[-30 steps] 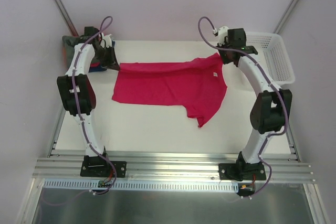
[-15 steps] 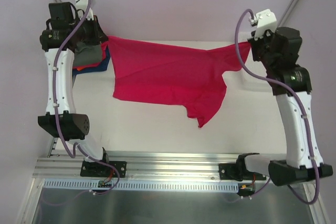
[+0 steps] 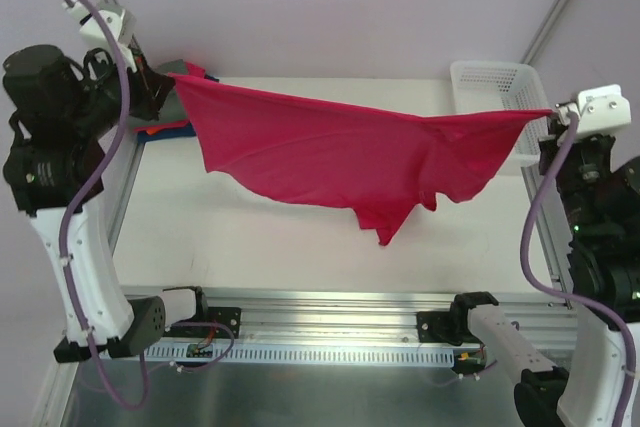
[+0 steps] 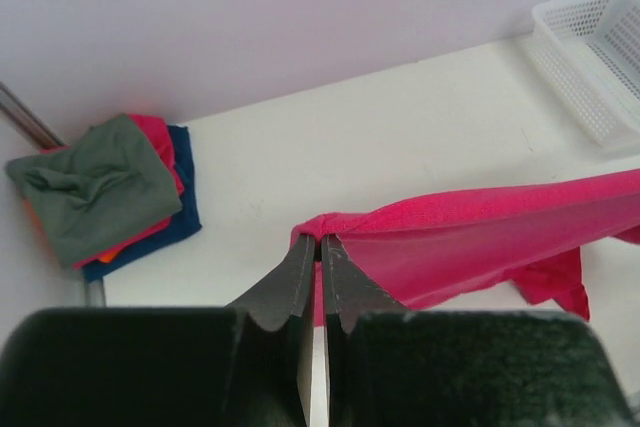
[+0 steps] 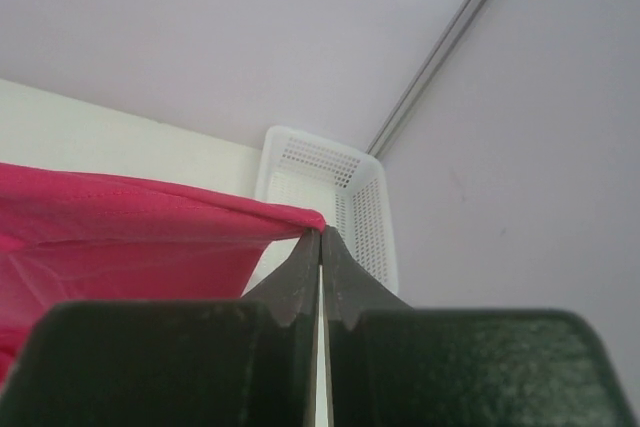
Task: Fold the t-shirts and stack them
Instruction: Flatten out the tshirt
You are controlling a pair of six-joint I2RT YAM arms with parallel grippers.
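Observation:
The crimson-red t-shirt [image 3: 350, 157] hangs stretched in the air between both grippers, and its lowest sleeve tip [image 3: 385, 235] dangles close to the white table. My left gripper [image 3: 172, 77] is raised at the back left, shut on one corner of the red shirt [image 4: 480, 237]; its closed tips [image 4: 322, 239] pinch bunched cloth. My right gripper [image 3: 550, 113] is high at the right, shut on the opposite corner, with the cloth [image 5: 130, 237] running left from its tips [image 5: 321, 232]. A folded grey-green t-shirt [image 4: 95, 187] tops a pile with a dark blue one [image 4: 182, 219] at the back left.
A white lattice basket [image 3: 490, 77] stands at the back right corner, just beyond the right gripper [image 5: 330, 172]. The folded pile lies under and behind the left gripper. Metal rails run along the table's near edge [image 3: 330, 327].
Both arms rose and pulled apart toward the table's sides. The red t-shirt, flat on the table a second ago, now hangs stretched between the grippers.

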